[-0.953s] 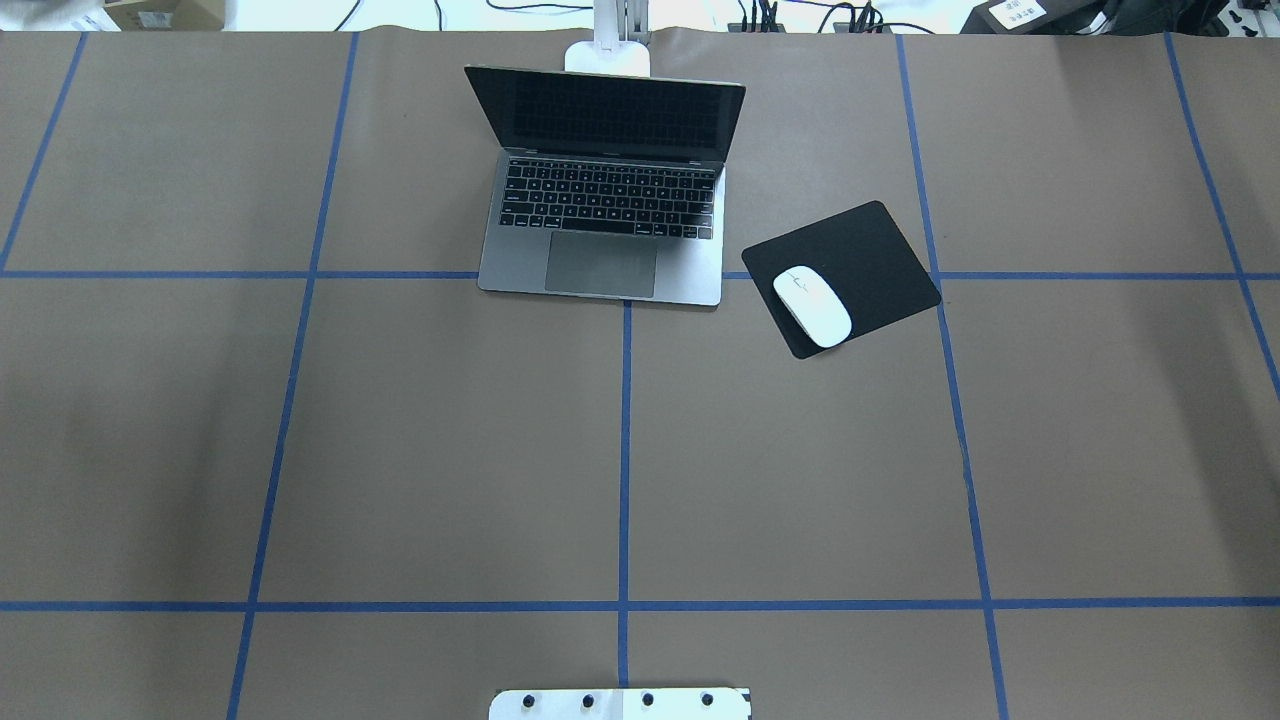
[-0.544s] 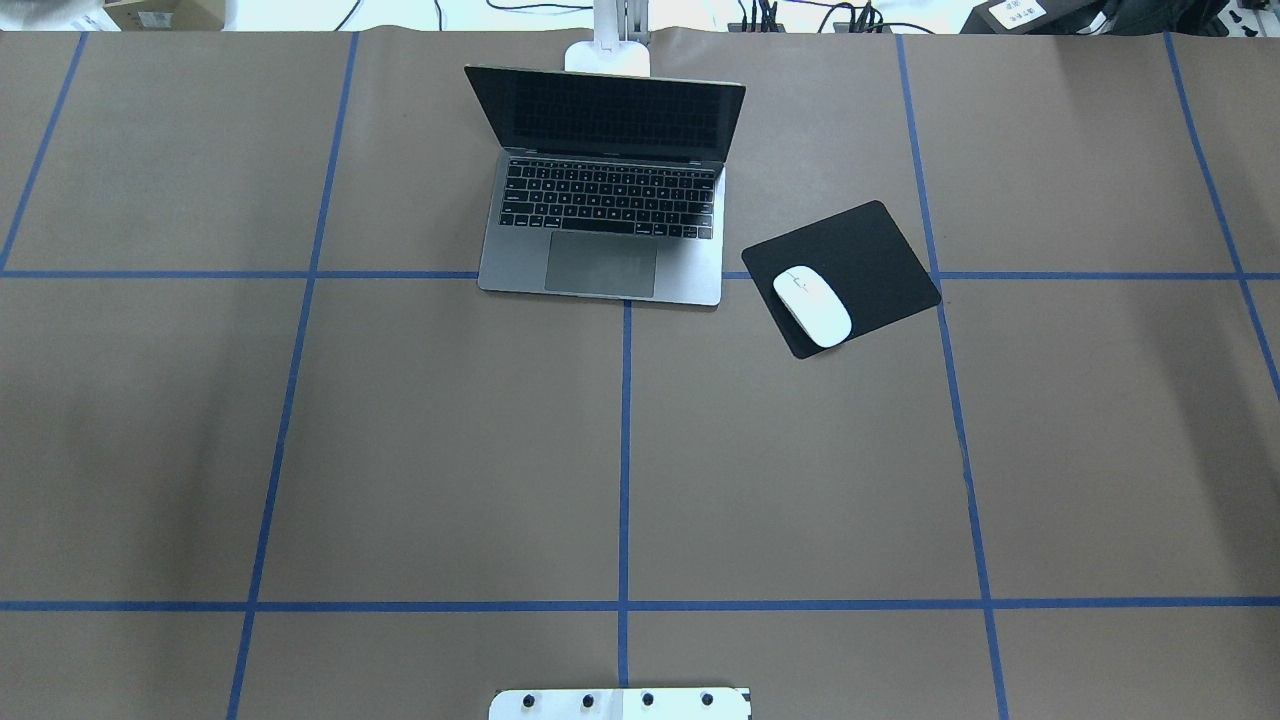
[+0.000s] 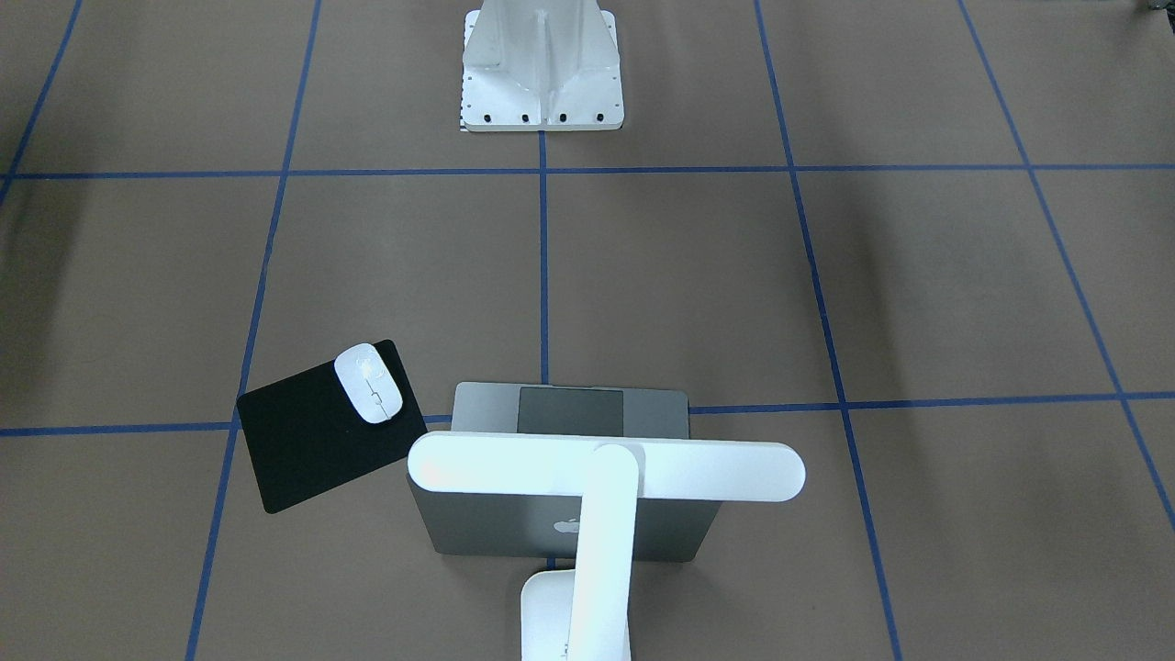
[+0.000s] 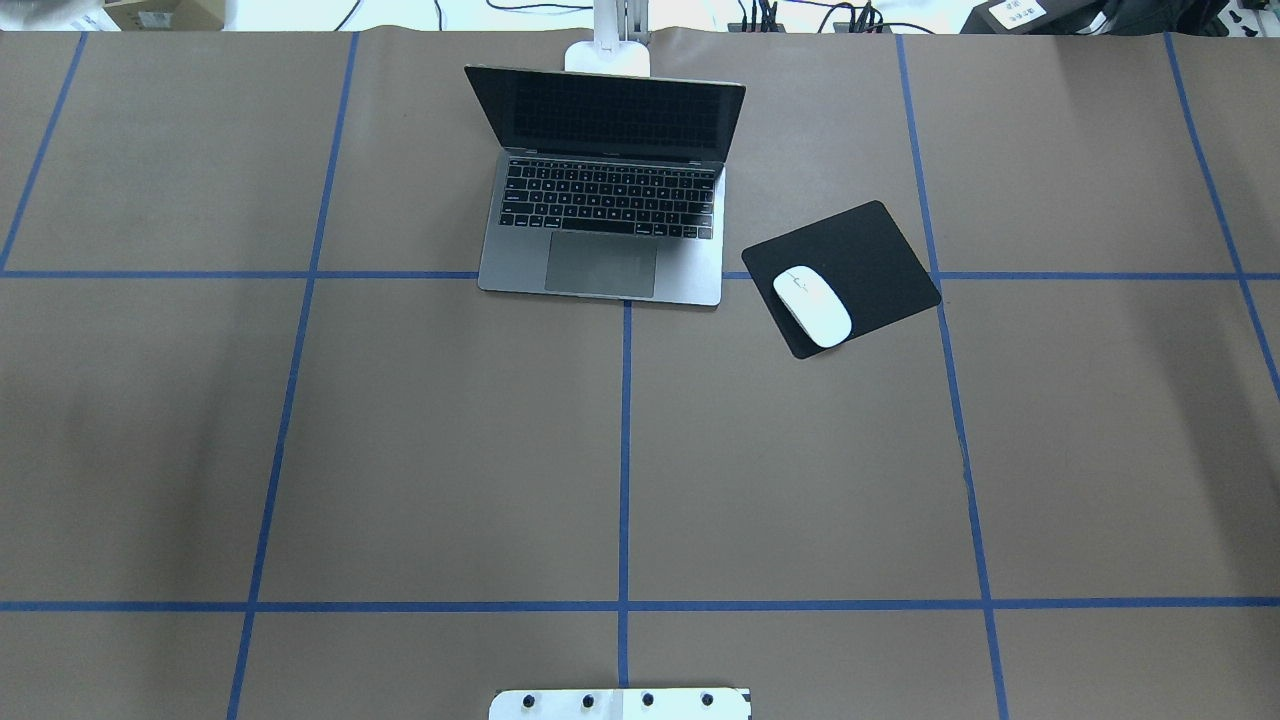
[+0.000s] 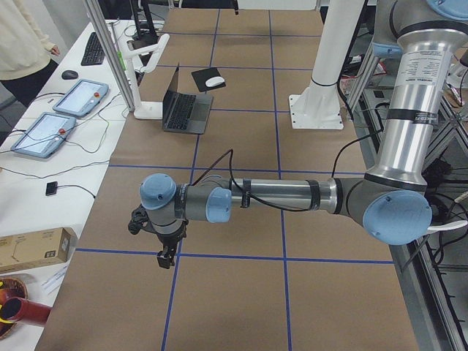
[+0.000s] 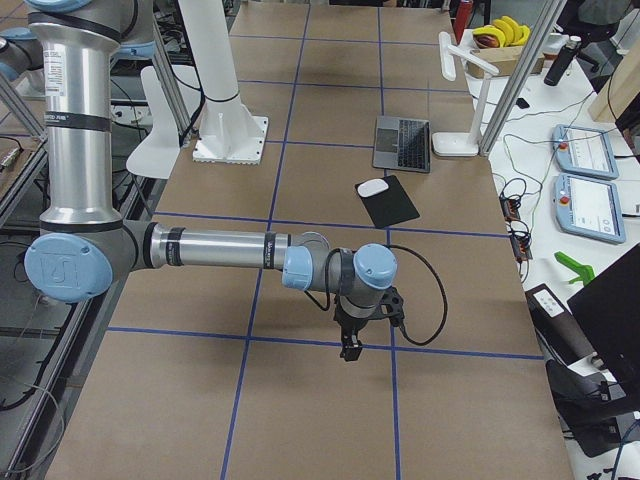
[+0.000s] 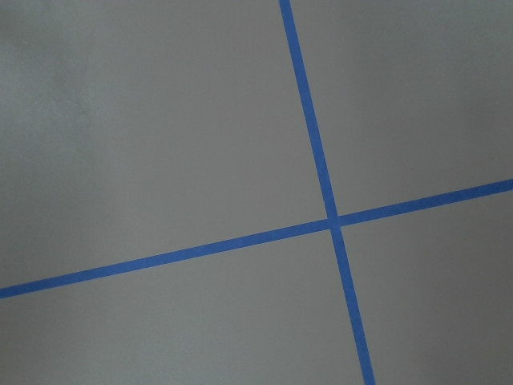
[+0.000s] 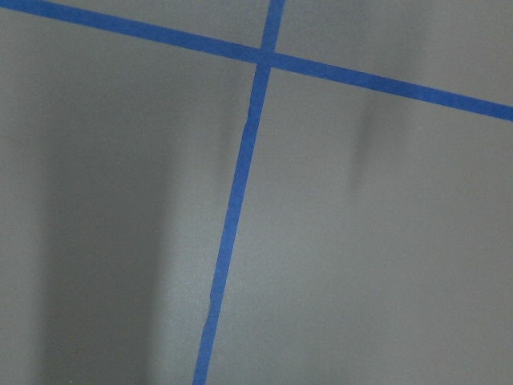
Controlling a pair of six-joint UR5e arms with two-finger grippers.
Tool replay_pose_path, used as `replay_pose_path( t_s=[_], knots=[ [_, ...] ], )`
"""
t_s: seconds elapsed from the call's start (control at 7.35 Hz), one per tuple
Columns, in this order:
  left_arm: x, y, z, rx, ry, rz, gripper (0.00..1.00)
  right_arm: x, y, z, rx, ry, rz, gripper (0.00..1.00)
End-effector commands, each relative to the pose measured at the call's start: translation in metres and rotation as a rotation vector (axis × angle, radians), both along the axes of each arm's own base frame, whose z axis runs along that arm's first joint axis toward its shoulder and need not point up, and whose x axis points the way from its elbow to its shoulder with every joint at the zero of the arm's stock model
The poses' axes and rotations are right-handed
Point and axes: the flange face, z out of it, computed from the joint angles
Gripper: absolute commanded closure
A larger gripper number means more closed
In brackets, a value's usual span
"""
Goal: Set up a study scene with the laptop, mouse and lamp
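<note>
Just beside the laptop, the mouse lies on a black pad; the lamp stands behind its lid. Whether my left tool or right tool gapes, I cannot tell.

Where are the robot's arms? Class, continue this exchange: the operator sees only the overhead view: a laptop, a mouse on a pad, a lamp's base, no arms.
Observer: In the side views the left gripper and the right gripper hang over bare table near opposite ends, far from the laptop.
Operator: What do the wrist cameras see?
Observer: Only brown table and blue tape lines.
Operator: And the lamp, past its base?
Observer: In the front view its bar head crosses above the laptop's lid.
</note>
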Motion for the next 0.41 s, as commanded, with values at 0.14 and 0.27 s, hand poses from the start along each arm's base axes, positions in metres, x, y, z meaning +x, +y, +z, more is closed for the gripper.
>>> replay_pose_path(
  t_s=[0.14, 0.27],
  knots=[
    [0.0, 0.0001, -0.0004, 0.001, 0.0, 0.0, 0.01, -0.0001, -0.0006, 0.0019, -0.003, 0.0, -0.001, 0.0],
    [0.0, 0.0001, -0.0004, 0.0, 0.0, -0.001, 0.01, -0.0002, -0.0016, 0.0003, 0.0, -0.001, 0.0, 0.0]
  ],
)
